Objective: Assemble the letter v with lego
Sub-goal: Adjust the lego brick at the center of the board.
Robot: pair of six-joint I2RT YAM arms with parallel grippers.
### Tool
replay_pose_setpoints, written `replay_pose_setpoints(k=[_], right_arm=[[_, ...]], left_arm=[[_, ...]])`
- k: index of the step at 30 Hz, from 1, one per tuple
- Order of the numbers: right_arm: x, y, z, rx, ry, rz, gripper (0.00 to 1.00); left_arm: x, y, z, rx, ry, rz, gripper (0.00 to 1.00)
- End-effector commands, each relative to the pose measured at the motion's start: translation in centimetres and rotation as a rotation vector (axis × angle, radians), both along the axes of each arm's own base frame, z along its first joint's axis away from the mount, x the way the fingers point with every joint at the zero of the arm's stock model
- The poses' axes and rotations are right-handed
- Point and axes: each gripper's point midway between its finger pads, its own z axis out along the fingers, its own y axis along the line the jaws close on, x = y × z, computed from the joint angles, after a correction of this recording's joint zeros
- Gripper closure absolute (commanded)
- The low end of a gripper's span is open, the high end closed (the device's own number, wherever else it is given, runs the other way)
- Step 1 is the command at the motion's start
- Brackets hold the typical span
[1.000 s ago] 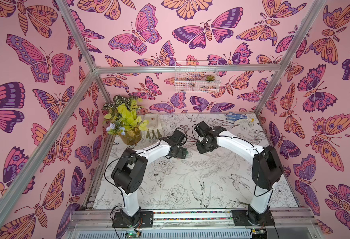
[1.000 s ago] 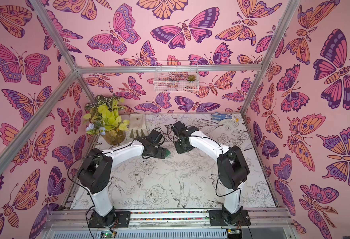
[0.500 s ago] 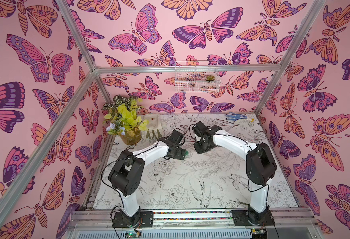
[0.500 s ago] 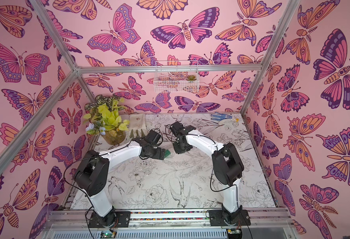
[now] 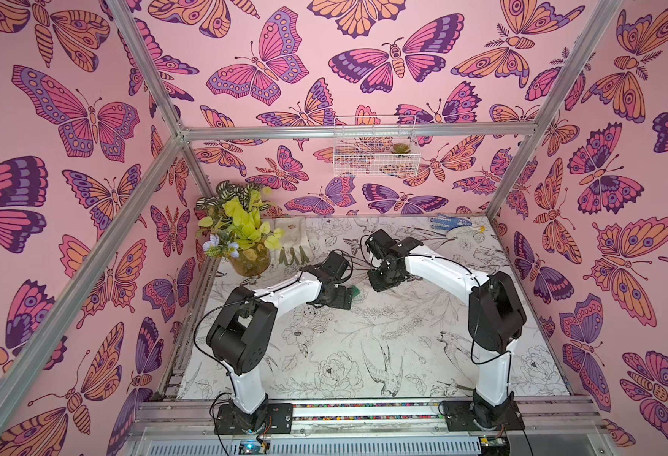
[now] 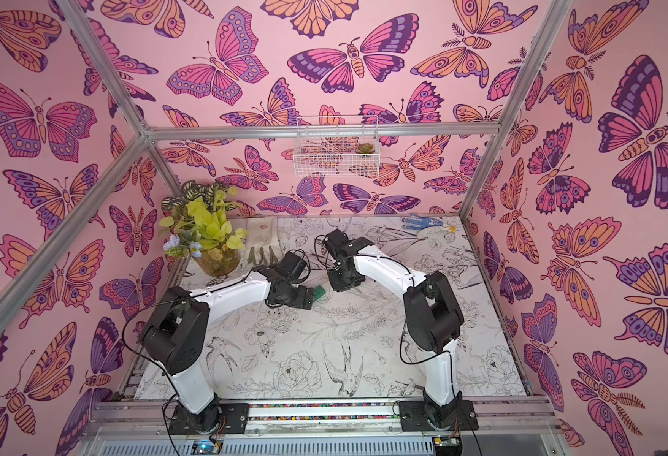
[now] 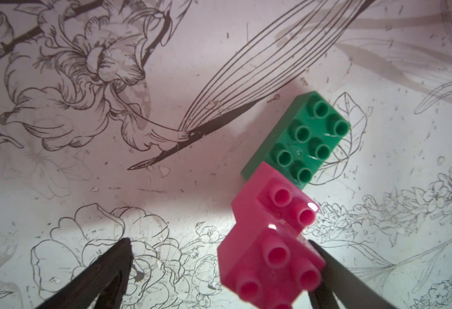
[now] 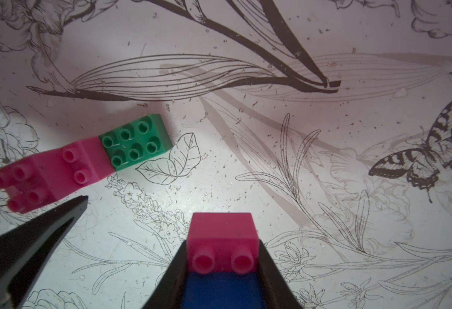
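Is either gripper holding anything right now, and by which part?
The right gripper is shut on a joined pink-and-blue pair, pinched by its two opposite side walls. The left gripper is open, holding nothing.

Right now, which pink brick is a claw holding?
The pink brick joined to the blue brick, in the right gripper; the other two pink bricks step up from the green brick.

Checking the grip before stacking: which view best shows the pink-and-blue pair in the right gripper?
Right wrist view: the pink-and-blue pair fills the foreground, clamped in the right gripper. The left wrist view misses it; in both top views the gripper hides it.
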Motion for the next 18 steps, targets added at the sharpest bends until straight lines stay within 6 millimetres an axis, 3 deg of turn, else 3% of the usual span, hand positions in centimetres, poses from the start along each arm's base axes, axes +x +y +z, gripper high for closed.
replay_pose_setpoints(k=[1, 12, 18], right_arm=[[0.2, 0.4, 0.0, 0.018, 0.018, 0.016, 0.71], [-0.2, 1.7, -0.6, 0.050, 0.055, 0.094, 0.71], [-1.2, 3.4, -0.7, 0.075, 0.076, 0.186, 0.71]], left_arm=[[0.0, 1.2, 0.4, 0.023, -0.016, 0.034, 0.00], [0.7, 2.6, 0.6, 0.033, -0.027, 0.081, 0.00], [1.2, 3.2, 1.0, 0.033, -0.036, 0.094, 0.00]])
